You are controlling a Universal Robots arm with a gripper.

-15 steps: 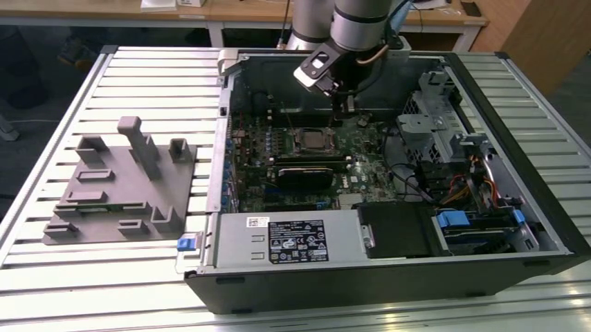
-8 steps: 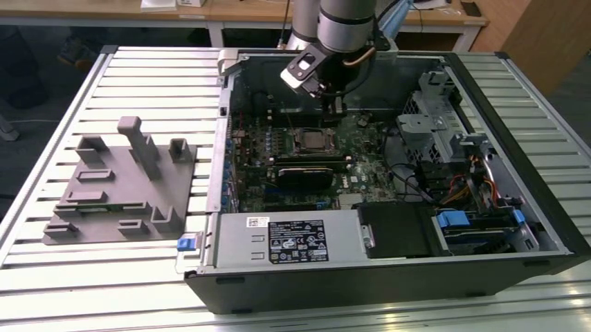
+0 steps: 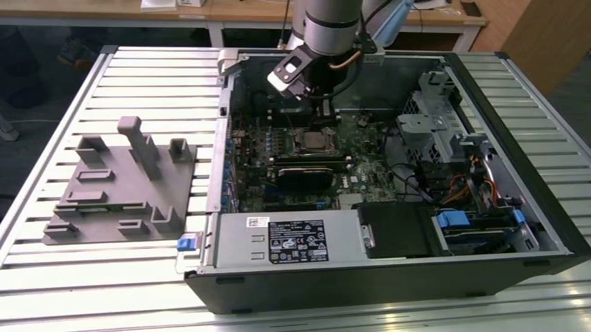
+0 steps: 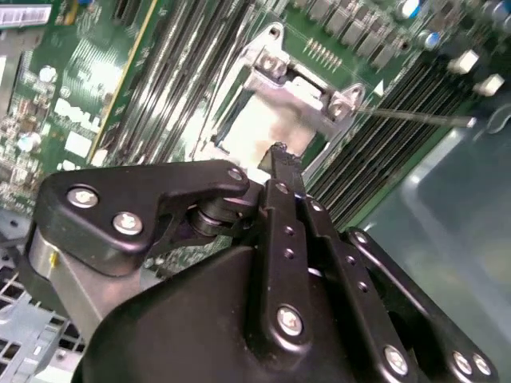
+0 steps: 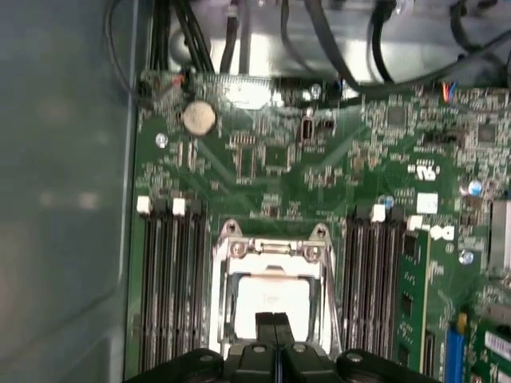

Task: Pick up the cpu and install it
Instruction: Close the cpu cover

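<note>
The cpu [image 5: 271, 297] is a silvery-white square lying flat inside the metal frame of the socket [image 5: 230, 275] on the green motherboard [image 5: 263, 159]. It also appears pale under the frame in the second wrist view [image 4: 254, 128]. My gripper [image 5: 275, 322] hovers just above it, its two black fingers pressed together with nothing between them. Those fingertips [image 4: 277, 152] point down at the socket edge. In the exterior view the gripper [image 3: 323, 116] hangs inside the open computer case, right over the socket [image 3: 311, 142].
Memory slots [image 5: 168, 279] flank the socket on both sides. A grey plastic fixture [image 3: 120, 187] sits on the slatted table at the exterior view's left. The case holds a black module [image 3: 309, 162], a labelled power supply [image 3: 286, 238] and a drive cage [image 3: 434, 128] with cables.
</note>
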